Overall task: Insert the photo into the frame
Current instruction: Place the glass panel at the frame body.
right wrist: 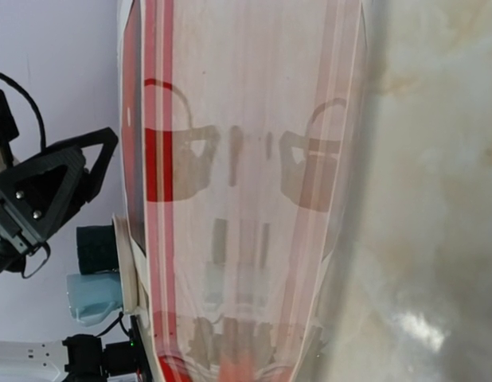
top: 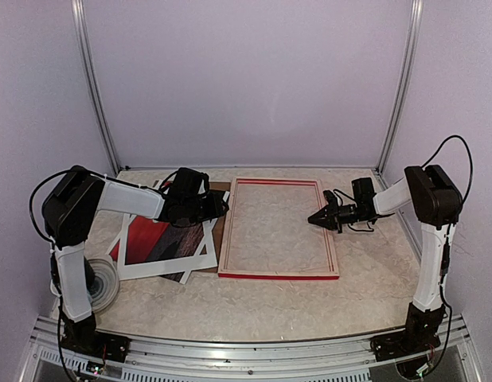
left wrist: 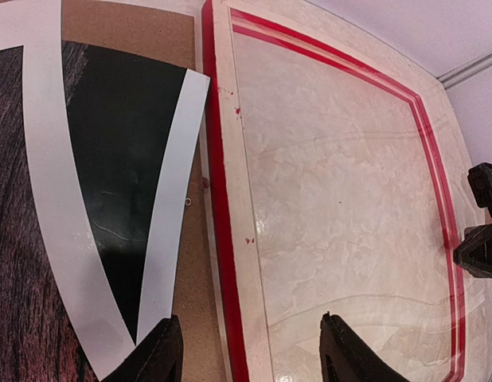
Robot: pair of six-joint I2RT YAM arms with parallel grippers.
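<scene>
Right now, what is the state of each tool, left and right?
Left tool: open, holding nothing, poised over the frame edge.
Right tool: closed, nothing seen in it.

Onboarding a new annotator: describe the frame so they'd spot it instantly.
Start at the marbled table and look at its centre. The frame lies flat there, an open rectangle with tabletop showing through. Red-edged pale wood sets it apart from the white-bordered photo to its left.
</scene>
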